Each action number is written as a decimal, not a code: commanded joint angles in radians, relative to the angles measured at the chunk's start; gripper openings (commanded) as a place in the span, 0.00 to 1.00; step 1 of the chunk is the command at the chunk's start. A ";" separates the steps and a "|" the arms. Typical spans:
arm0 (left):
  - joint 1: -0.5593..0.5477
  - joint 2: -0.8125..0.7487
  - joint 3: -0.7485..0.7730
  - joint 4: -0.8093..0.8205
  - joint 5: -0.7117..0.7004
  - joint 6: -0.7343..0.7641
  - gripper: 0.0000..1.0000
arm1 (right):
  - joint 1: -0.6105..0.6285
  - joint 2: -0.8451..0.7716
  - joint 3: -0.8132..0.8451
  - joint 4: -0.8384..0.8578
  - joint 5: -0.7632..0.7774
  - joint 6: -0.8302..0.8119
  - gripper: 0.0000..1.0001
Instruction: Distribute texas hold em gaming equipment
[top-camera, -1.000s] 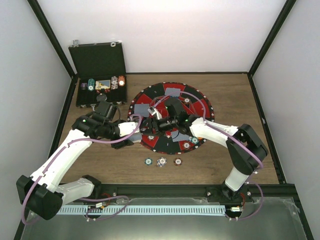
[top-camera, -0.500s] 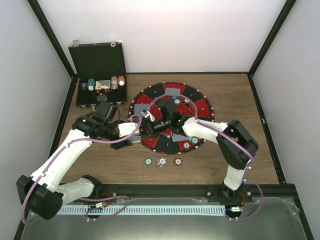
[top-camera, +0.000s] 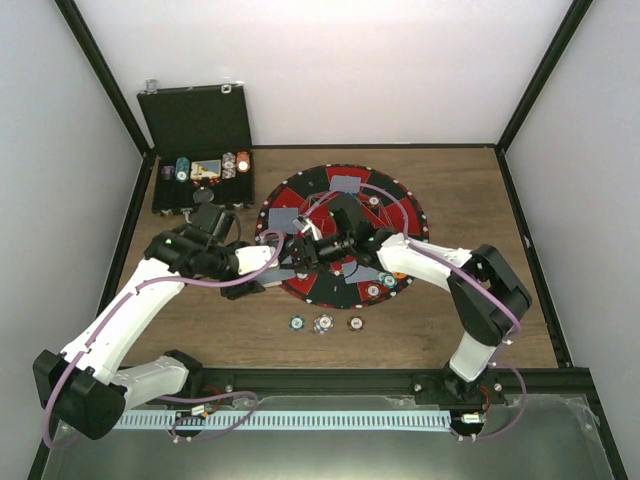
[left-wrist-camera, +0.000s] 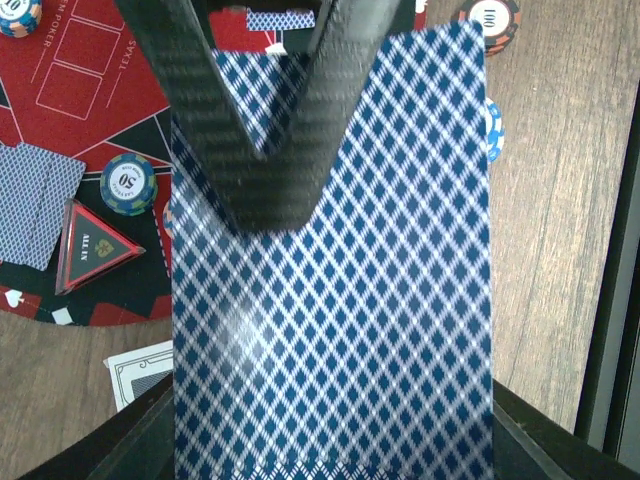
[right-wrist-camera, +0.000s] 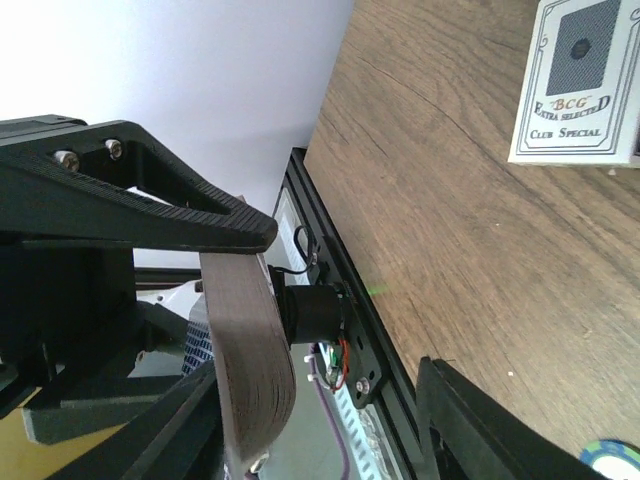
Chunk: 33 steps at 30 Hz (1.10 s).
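My left gripper (top-camera: 272, 258) is shut on a deck of blue diamond-backed cards (left-wrist-camera: 340, 330), held at the left edge of the round red-and-black mat (top-camera: 345, 180). My right gripper (top-camera: 300, 250) is open right at the deck; one black finger (left-wrist-camera: 265, 150) lies over the top card. In the right wrist view the deck's edge (right-wrist-camera: 245, 340) stands beside my left finger, with the jaws (right-wrist-camera: 315, 400) wide apart. Three chips (top-camera: 323, 323) lie in a row in front of the mat. Dealt cards (left-wrist-camera: 35, 200), a 50 chip (left-wrist-camera: 129, 183) and other chips lie on the mat.
An open black case (top-camera: 200, 150) with chips stands at the back left. A card box (right-wrist-camera: 580, 80) lies on the wood by the mat. A triangular ALL IN marker (left-wrist-camera: 95, 245) sits on the mat. The black frame rail (top-camera: 330, 380) runs along the near edge.
My right gripper swung left over the deck, then came back a little to the right. The left arm and the deck have stayed in place.
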 joint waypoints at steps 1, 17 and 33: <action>0.002 -0.030 0.050 0.010 0.037 0.027 0.10 | -0.030 -0.033 -0.026 -0.065 0.049 0.002 0.50; 0.002 -0.006 0.017 0.041 0.015 0.019 0.10 | -0.036 -0.170 -0.013 -0.130 0.075 -0.007 0.01; 0.004 0.006 -0.059 0.058 -0.057 0.016 0.08 | -0.191 -0.173 0.284 -0.636 0.395 -0.376 0.01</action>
